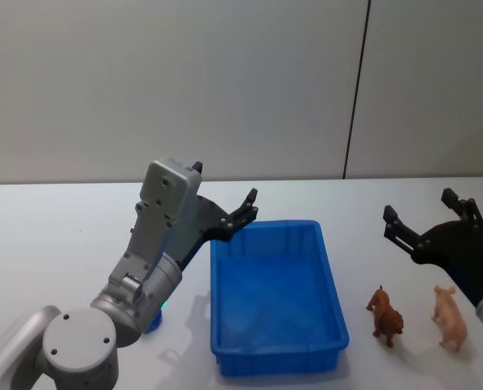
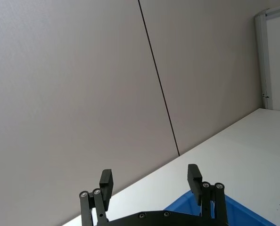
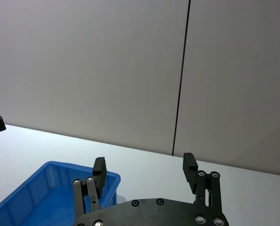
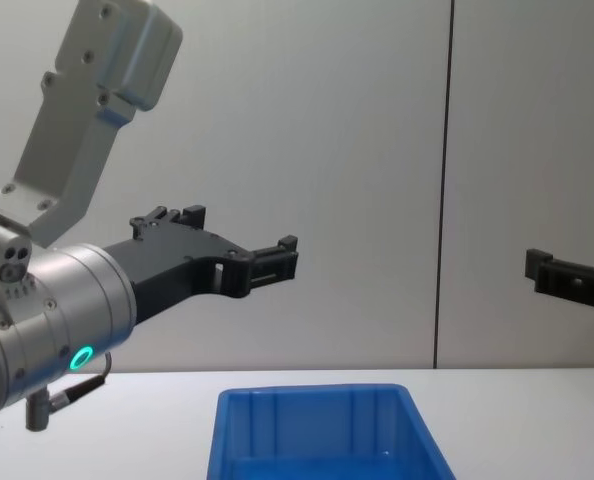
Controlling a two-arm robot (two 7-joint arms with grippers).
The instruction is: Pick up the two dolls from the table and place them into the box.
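Observation:
Two small animal-shaped dolls stand on the white table (image 1: 63, 244) to the right of the box: a brown one (image 1: 385, 315) and a peach one (image 1: 450, 317). The box (image 1: 278, 355) is a bright blue bin with nothing in it, and it also appears in the chest view (image 4: 317, 430). My right gripper (image 1: 420, 207) hovers open above and behind the dolls, apart from them. My left gripper (image 1: 225, 195) is raised over the box's far left corner, open and holding nothing. Each wrist view shows wide-spread fingers, on the left gripper (image 2: 150, 178) and the right gripper (image 3: 144, 165).
A grey wall with a dark vertical seam (image 1: 355, 89) rises behind the table. Bare tabletop stretches to the left of the box and behind it. The left arm's grey forearm (image 1: 156, 244) slants beside the box's left wall.

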